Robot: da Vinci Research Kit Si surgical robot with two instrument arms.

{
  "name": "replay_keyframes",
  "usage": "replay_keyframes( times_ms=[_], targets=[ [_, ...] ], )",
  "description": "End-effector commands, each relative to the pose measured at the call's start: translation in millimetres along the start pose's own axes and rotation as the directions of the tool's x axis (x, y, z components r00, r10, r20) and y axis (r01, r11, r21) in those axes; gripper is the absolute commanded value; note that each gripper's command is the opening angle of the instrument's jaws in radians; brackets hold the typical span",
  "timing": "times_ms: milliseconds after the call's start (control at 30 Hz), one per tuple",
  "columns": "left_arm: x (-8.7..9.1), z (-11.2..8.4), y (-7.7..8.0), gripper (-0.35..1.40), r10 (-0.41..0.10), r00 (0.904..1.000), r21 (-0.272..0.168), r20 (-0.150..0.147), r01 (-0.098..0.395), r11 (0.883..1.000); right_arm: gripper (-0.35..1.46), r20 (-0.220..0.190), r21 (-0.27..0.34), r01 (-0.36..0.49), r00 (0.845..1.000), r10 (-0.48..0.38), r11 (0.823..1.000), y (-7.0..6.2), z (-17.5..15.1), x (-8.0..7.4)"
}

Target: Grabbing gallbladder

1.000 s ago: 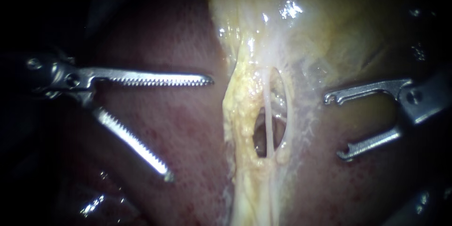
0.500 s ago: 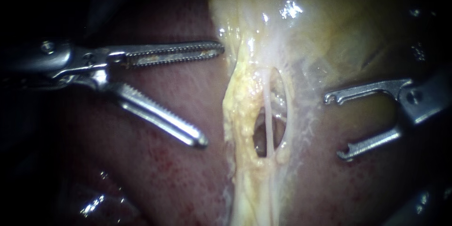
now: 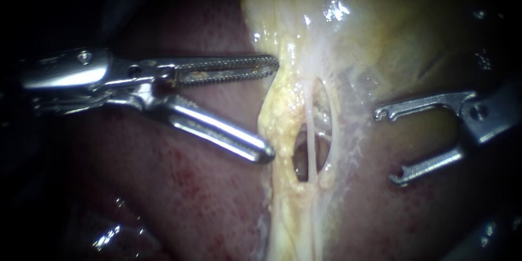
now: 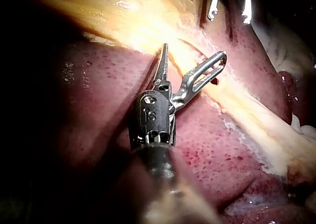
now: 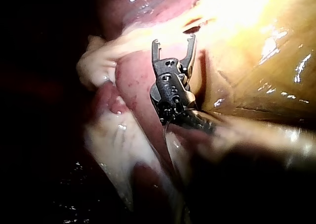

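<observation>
While the jaws of my left instrument (image 3: 273,109) stand wide apart, their tips perhaps just touching the yellow edge where the gallbladder (image 3: 380,32) narrows, my right instrument (image 3: 386,145) hangs to the right of that strip, jaws spread, holding nothing, over the liver (image 3: 190,201).

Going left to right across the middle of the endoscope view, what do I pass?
You pass the left instrument, jaws open → yellow fatty tissue edge → thin pale tube across the opening → right instrument, jaws open.
</observation>
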Motion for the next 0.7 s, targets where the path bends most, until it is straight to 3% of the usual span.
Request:
replay_keyframes(
  times_ms=[33,333,700],
  targets=[
    [0.1,0.1,0.0,0.72,-0.008,1.0000,0.000,0.000,0.008,1.000,0.59,0.000,0.000,0.000,1.000,0.000,1.000,0.0,0.0,0.0],
    [1.6,0.6,0.9,0.64,-0.060,0.9978,-0.010,-0.029,0.060,0.998,0.59,0.000,0.000,0.000,1.000,0.000,1.000,0.0,0.0,0.0],
    [2.7,0.1,2.4,0.33,-0.129,0.9905,-0.070,-0.046,0.126,0.990,0.59,0.000,0.000,0.000,1.000,0.000,1.000,0.0,0.0,0.0]
  ],
)
